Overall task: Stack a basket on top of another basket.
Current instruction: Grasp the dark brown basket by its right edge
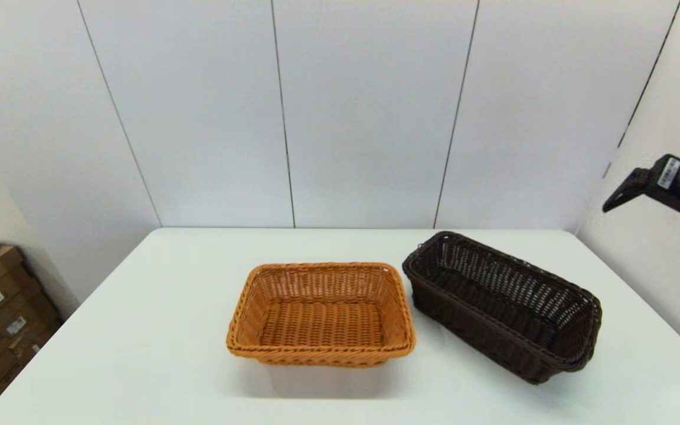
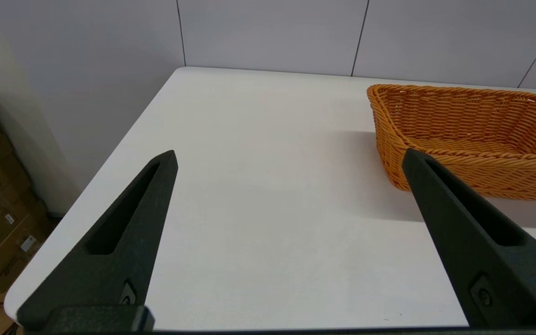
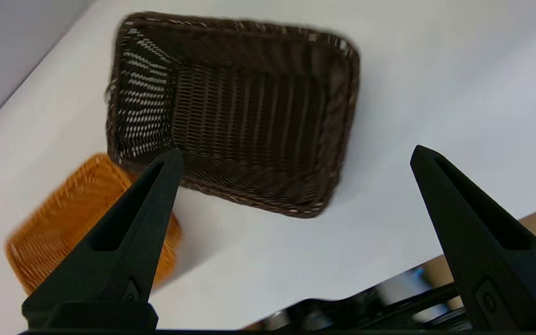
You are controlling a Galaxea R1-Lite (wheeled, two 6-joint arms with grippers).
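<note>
White bench, two baskets side by side.
Our right gripper [image 3: 296, 156], jaws apart, hovers above the dark brown basket [image 1: 502, 306]; orange-tan basket [image 1: 322, 313] leftward.

White table [image 1: 157, 348], rectangular, smooth matte top; far edge meets the panelled wall. Two woven baskets stand directly on it, both upright, mouths open upward.

Orange-tan basket [image 1: 321, 314]: near the middle of the table, long sides parallel to the front edge. Casts a soft shadow toward the front edge.

Dark brown basket [image 1: 502, 306]: toward the right edge, set at an angle, one short end pointing to the far edge, the other to the right front corner. Just beside the orange-tan basket; whether their near corners touch is not clear.
</note>
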